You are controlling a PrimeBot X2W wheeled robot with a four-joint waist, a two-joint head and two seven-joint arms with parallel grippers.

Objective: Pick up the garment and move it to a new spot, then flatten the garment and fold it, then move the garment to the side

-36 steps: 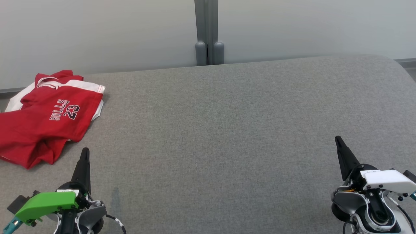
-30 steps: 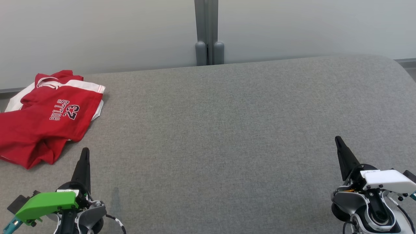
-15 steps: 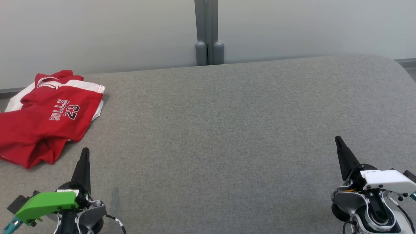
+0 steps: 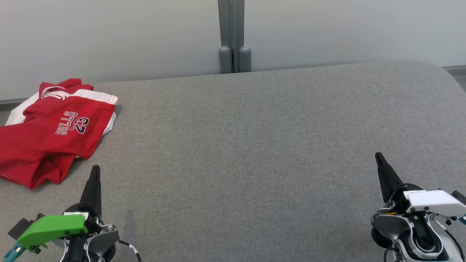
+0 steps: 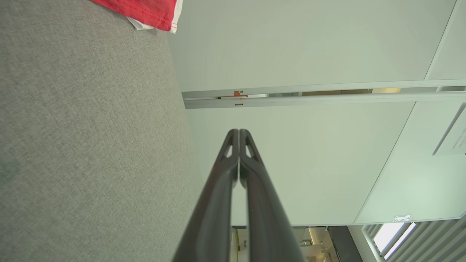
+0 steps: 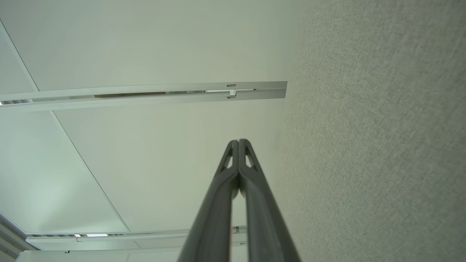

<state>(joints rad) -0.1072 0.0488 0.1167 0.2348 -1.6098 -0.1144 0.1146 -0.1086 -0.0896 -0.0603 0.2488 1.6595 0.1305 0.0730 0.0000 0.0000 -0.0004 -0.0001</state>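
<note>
Crumpled garment (image 4: 51, 131) far left on grey table (image 4: 255, 145), left gripper (image 4: 95, 171) closed empty nearby, right gripper (image 4: 378, 157) closed empty, well apart

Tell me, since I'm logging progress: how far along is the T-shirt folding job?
Done: hard to say; the red BULLS 23 T-shirt lies far left on the grey fabric surface, doubled over but rumpled at its near end. In hand: nothing; the left end effector and right end effector are shut, empty, apart from it. Left: likely at least a neat flatten and fold.
</note>
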